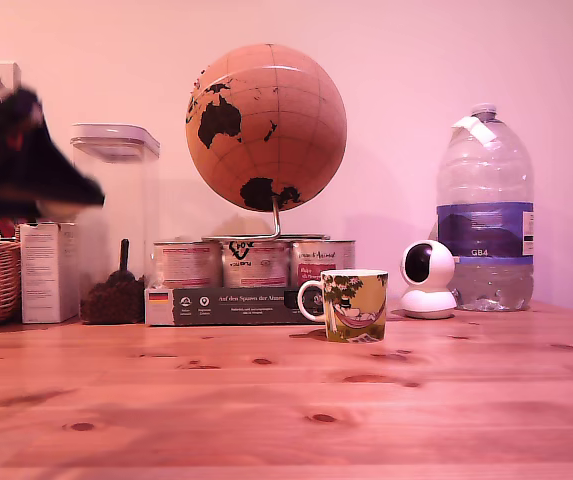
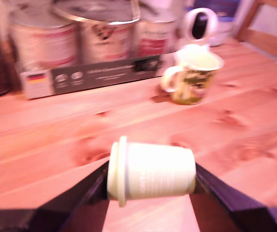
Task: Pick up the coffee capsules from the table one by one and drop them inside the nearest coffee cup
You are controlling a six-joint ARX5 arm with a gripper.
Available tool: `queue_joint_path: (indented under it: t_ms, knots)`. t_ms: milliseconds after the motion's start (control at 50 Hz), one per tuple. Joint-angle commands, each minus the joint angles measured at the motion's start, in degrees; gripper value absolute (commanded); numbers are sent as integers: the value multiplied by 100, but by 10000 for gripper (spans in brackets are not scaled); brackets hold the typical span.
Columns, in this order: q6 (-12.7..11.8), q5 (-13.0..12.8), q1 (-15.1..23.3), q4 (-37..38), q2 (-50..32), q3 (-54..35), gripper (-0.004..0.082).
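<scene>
In the exterior view the claw (image 1: 26, 160) is a dark blur, cut off at the frame edge. The wrist view shows it clamped on the coffee capsule (image 2: 150, 171), held sideways above the tabletop (image 2: 56, 140), long axis spanning the fingers; the coffee cup (image 2: 194, 72) stands toward the back edge.

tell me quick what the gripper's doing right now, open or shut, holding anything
Gripper: shut on the capsule, held sideways between its fingers above the table; the cup stands further off.
</scene>
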Motion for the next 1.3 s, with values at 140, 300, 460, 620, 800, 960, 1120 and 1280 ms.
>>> queue_joint_path:
  t_ms: [140, 300, 460, 620, 800, 960, 1120, 1280]
  knots:
    - [26, 2, -256, -413, -94, 503, 90]
    - [37, -48, -466, -505, 63, 800, 90]
    - [39, -216, -643, -476, 323, 1036, 90]
    - [42, -289, -839, -431, 734, 1373, 90]
    - [33, -306, -1036, -385, 1370, 1969, 90]
    - [22, -319, -1176, -540, 1985, 2605, 90]
    - [26, -341, -1283, -828, 2546, 3252, 90]
    - [26, -343, -1314, -1154, 2986, 3821, 90]
